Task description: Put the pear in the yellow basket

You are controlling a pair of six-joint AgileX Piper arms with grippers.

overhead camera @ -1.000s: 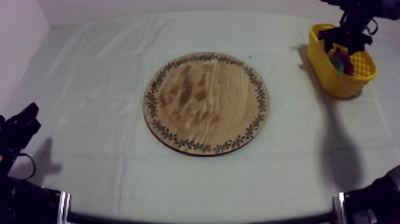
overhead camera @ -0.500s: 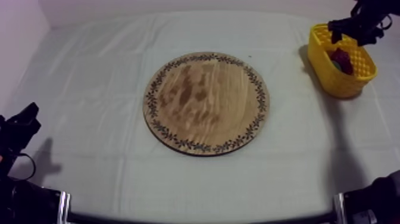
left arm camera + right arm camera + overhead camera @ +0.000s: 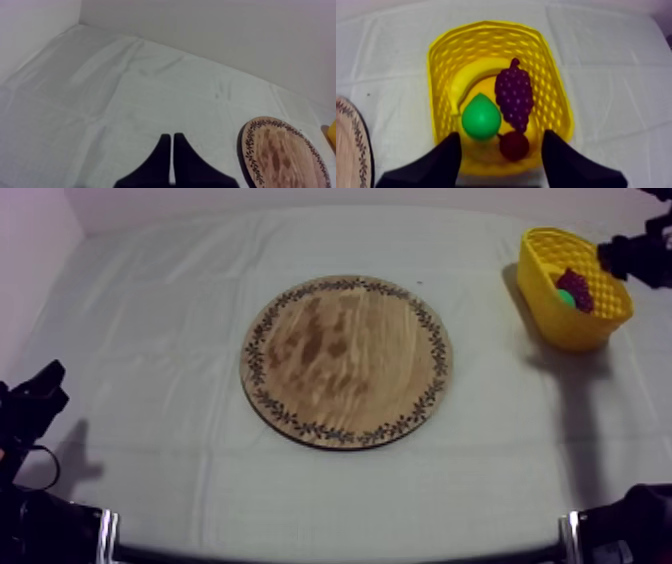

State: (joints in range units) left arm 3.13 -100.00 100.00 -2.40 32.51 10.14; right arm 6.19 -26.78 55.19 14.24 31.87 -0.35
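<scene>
The green pear (image 3: 481,118) lies inside the yellow basket (image 3: 438,90), between the banana (image 3: 467,83) and the bunch of grapes (image 3: 514,95). A small red fruit (image 3: 514,145) sits just in front of it. My right gripper (image 3: 502,136) hovers above the basket's near end, open, with nothing between its fingers. From above, the basket (image 3: 560,323) stands at the far right with the pear (image 3: 566,298) in it, and the right gripper (image 3: 635,260) is just off its right side. The round wooden board (image 3: 345,360) is bare. My left gripper (image 3: 50,383) rests low at the left, shut.
The patterned rim of the board (image 3: 250,150) lies to one side of the left gripper (image 3: 171,150), with grey-white cloth (image 3: 125,95) ahead of it up to the back wall. Wide cloth separates board and basket.
My right gripper has drawn away from over the basket, going up and to the right. The fruit in the basket now shows uncovered. The left arm has not moved.
</scene>
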